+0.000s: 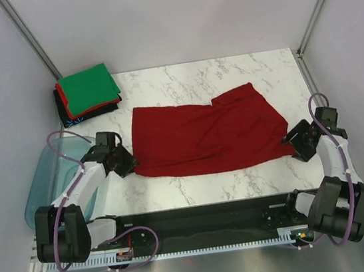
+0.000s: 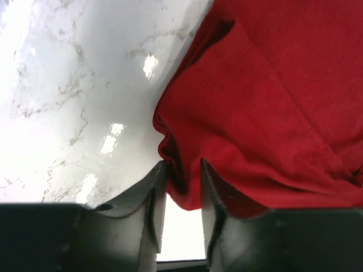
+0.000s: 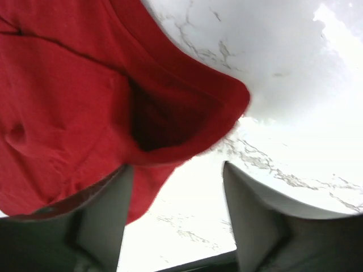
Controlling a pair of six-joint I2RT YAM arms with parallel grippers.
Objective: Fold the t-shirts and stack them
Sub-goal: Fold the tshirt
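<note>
- We are seeing a translucent teal plastic tub (image 1: 46, 174) at the left, with folded green, red and black t-shirts (image 1: 87, 91) behind it.
- A large, creased dark red cloth t-shirt (image 1: 209, 136) is lying on the glossy marble table (image 1: 227, 70).
- The left gripper (image 1: 127, 162) and right gripper (image 1: 293, 141) are standing released at its ends.

Matt cloth t-shirt (image 1: 209, 136), glossy marble tabletop (image 1: 227, 70)

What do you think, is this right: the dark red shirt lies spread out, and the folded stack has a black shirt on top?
No: the top external view shows a green shirt on top of the folded stack. The dark red shirt does lie spread out.
</note>
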